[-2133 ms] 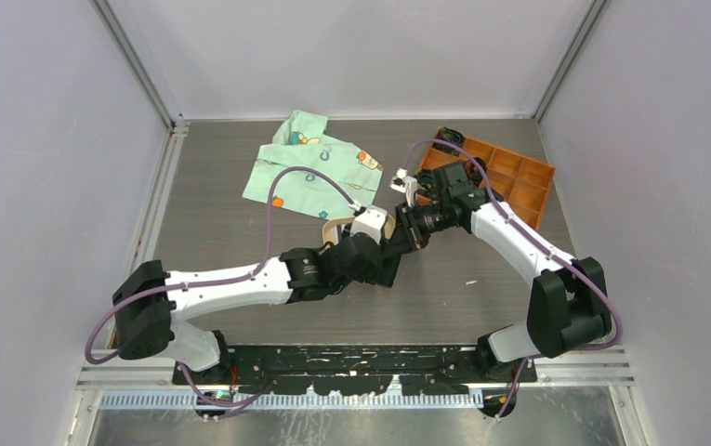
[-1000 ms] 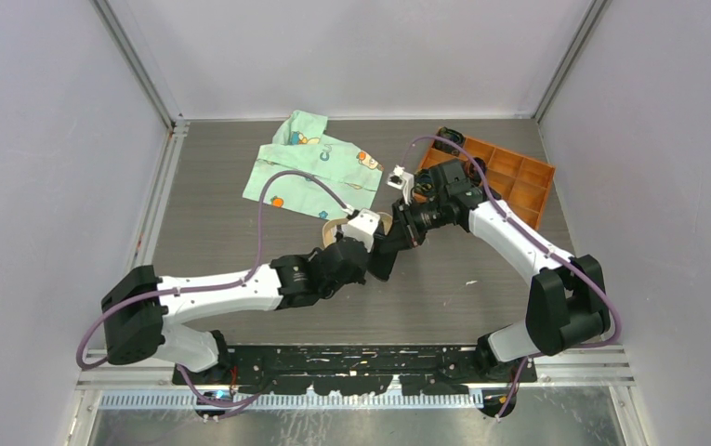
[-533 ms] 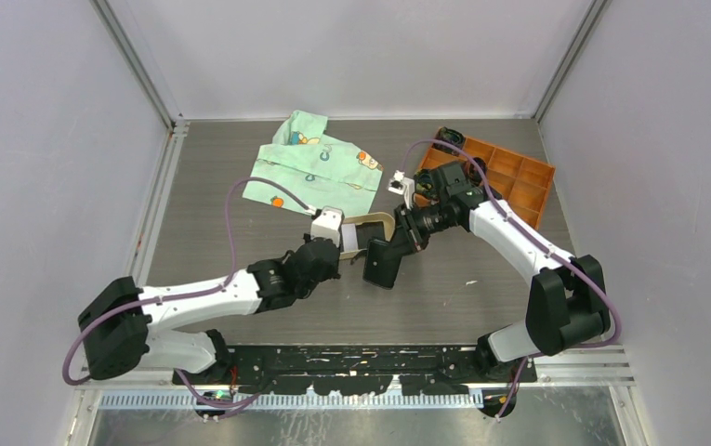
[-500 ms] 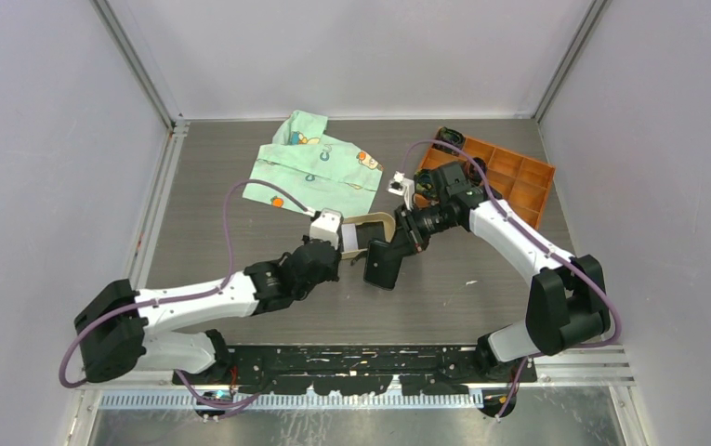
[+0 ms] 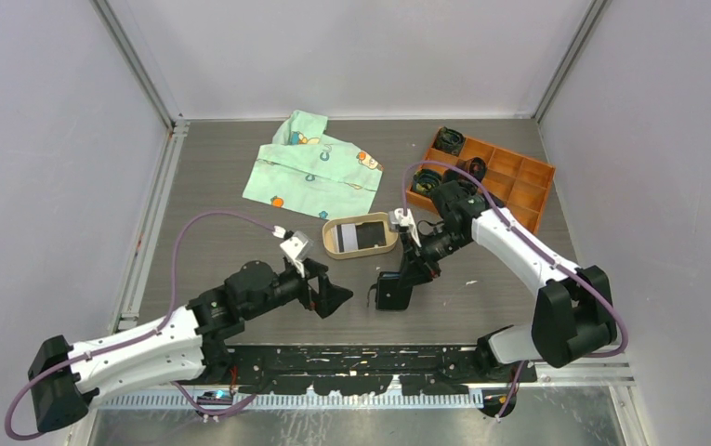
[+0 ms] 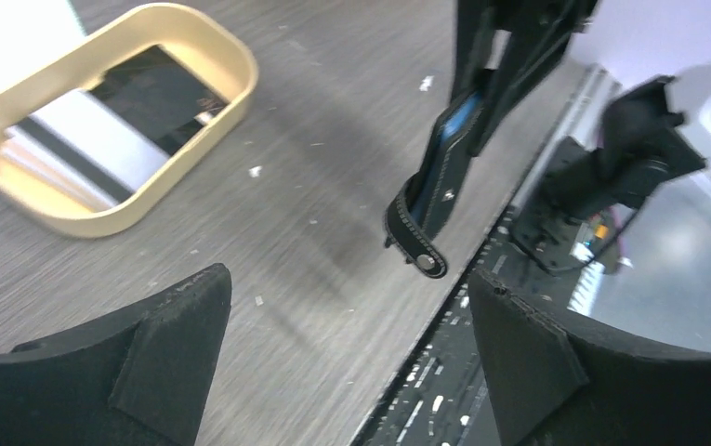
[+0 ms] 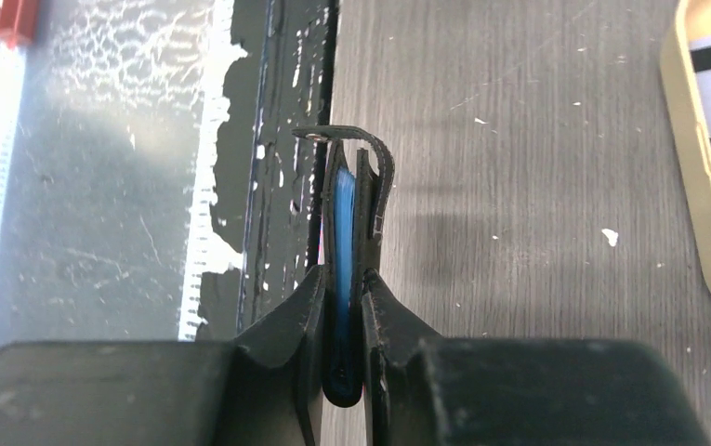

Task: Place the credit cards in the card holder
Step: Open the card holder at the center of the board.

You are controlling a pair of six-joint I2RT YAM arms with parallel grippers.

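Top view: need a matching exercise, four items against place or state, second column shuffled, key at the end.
Items
1. card holder
2. cards
3. left gripper
4. cloth

Place or state
A. open, holding nothing
B. lying in the tan tray
C. clamped in the right gripper
D. spread out left of the orange box

Pairs: 1-C, 2-B, 3-A, 4-D
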